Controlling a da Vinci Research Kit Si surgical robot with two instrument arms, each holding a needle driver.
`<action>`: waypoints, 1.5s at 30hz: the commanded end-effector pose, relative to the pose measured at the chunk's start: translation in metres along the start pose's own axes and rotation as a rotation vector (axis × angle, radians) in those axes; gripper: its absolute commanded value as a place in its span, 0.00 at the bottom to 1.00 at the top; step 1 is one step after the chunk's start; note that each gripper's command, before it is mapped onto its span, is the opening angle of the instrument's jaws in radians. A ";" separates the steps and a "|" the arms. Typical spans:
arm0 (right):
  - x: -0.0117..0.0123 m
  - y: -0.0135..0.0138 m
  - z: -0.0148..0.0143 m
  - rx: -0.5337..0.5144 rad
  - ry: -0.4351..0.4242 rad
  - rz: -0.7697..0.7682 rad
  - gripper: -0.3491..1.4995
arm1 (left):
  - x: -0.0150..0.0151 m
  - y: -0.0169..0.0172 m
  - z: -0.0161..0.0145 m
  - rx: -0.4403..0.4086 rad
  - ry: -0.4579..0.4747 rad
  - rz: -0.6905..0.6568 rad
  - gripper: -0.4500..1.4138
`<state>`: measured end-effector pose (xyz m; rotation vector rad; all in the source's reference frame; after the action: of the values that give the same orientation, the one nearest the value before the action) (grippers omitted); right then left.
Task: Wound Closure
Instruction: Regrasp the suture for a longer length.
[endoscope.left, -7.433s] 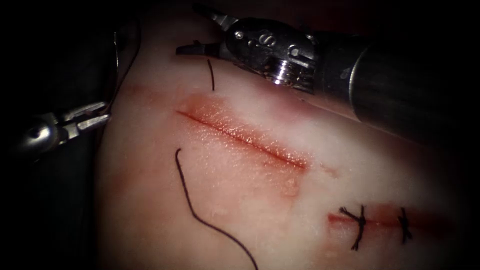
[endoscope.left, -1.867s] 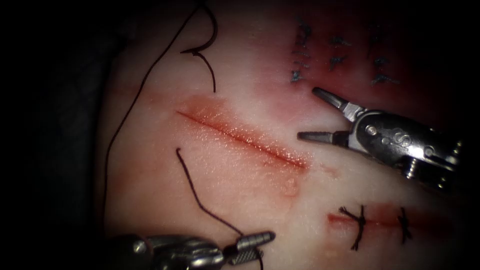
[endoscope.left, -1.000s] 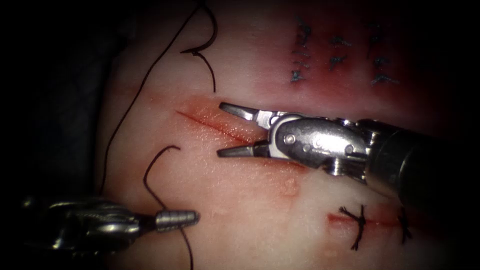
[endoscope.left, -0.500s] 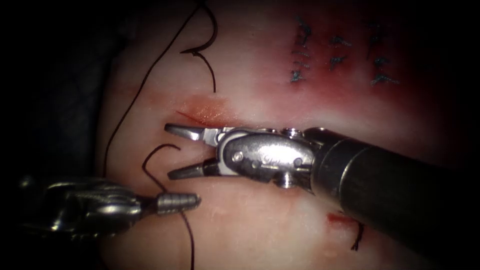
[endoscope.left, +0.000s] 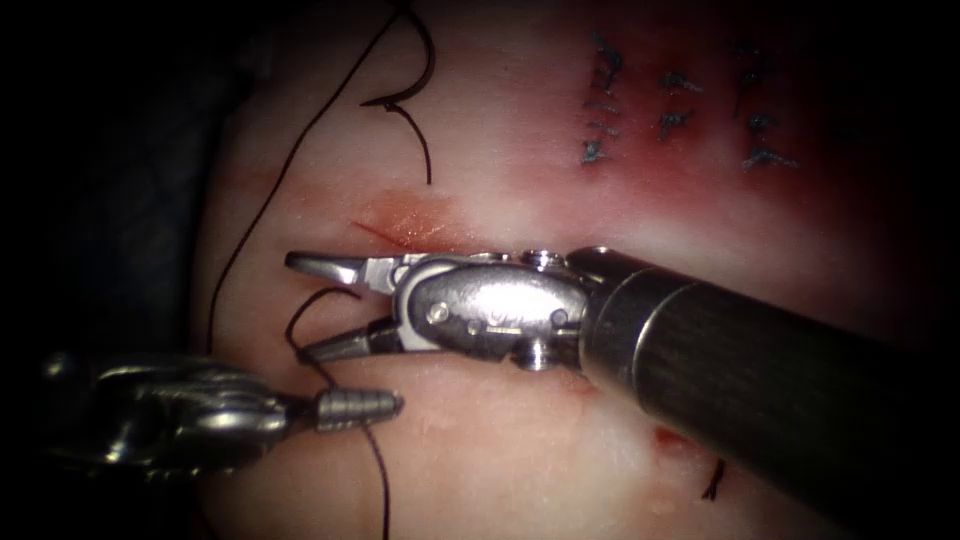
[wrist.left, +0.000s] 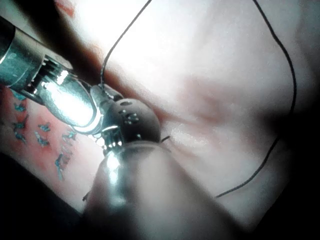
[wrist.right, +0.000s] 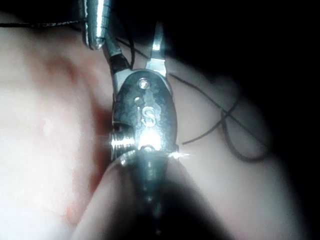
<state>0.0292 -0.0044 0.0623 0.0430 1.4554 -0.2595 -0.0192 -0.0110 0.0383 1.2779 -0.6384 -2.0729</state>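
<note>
My left tool lies left of the cut, its jaws shut on the dark thread. Above its tip the thread curls into a small loop. My right tool reaches in across the cut with jaws open, one on each side of that loop, holding nothing. A second strand rises from the tissue above the cut and curls. A curved needle lies on the tissue above the cut. In the right wrist view the open right tool sits by the left tool's tip; in the left wrist view thread crosses the tissue.
Blue stitches mark older closed cuts at the far right. A black stitch peeks out below the right tool's shaft. A long strand of thread runs down the tissue's left edge.
The left tool took the thread and carried it left, curling it into a loop. The right tool moved left across the cut, jaws open, until they straddle that loop.
</note>
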 end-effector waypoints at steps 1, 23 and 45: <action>-0.0008 0.0005 0.0002 0.014 0.038 -0.013 0.62 | -0.0005 -0.0003 0.0004 0.001 0.000 0.004 0.05; 0.0000 0.0008 0.0023 0.072 0.135 -0.041 0.00 | -0.0004 -0.0001 -0.0002 -0.022 0.013 0.008 0.05; -0.0006 0.0013 -0.0032 -0.004 0.056 -0.017 0.00 | -0.0012 0.0013 -0.0010 0.143 -0.078 -0.138 0.64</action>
<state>0.0257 -0.0029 0.0620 0.0359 1.5091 -0.2661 -0.0173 -0.0119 0.0390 1.3609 -0.7665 -2.2391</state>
